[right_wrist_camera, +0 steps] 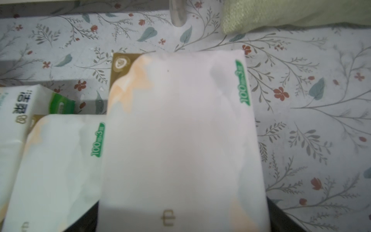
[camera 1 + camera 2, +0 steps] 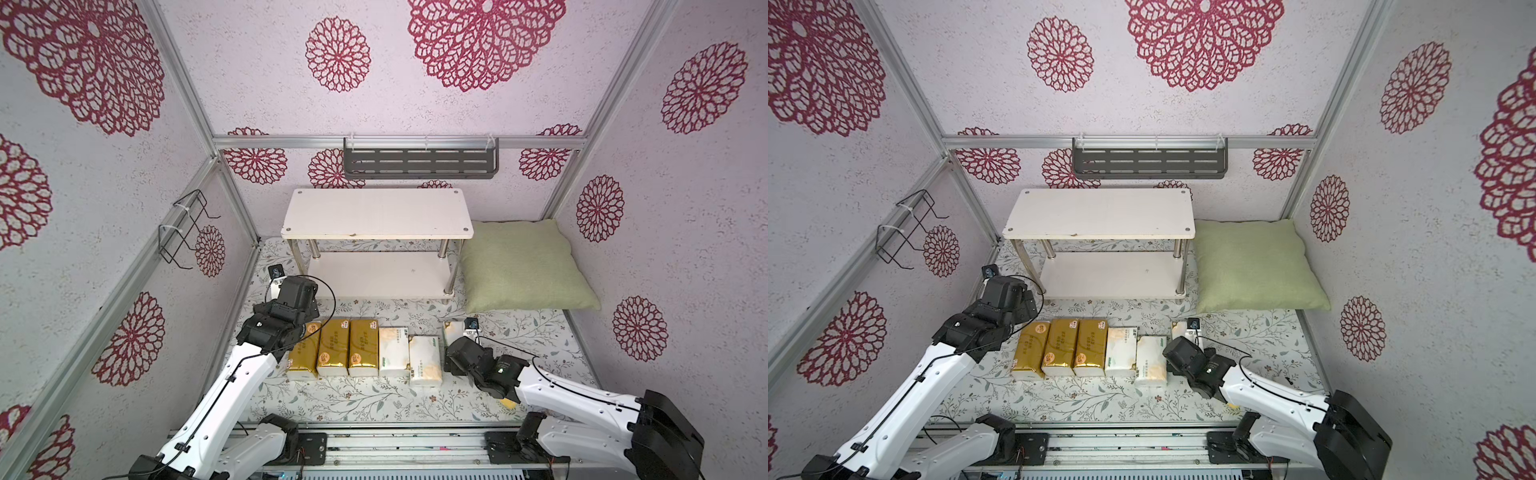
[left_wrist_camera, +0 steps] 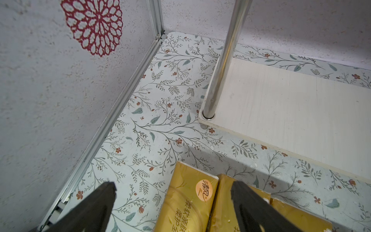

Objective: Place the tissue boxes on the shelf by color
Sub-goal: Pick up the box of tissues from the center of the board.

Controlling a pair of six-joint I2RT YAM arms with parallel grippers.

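The shelf [image 2: 376, 214] stands at the back wall, with the pillow [image 2: 523, 266] just right of it. In front of the shelf, three gold packs [image 2: 334, 347] and two white packs [image 2: 392, 351] lie in a row. My left gripper [image 3: 172, 186] hangs wide open over the end gold pack [image 3: 186, 200], before the shelf's left end. My right gripper [image 2: 457, 345] clasps a third white pack [image 1: 180, 130], before the shelf's right end.

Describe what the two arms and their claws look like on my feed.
Both the left arm and right arm have white link shells with black joints and black wrist housings. A thin black cable runs along each, looping free near the wrist. The right wrist carries a small green mark. The left claw has black, wedge-shaped fingers with rough edges.
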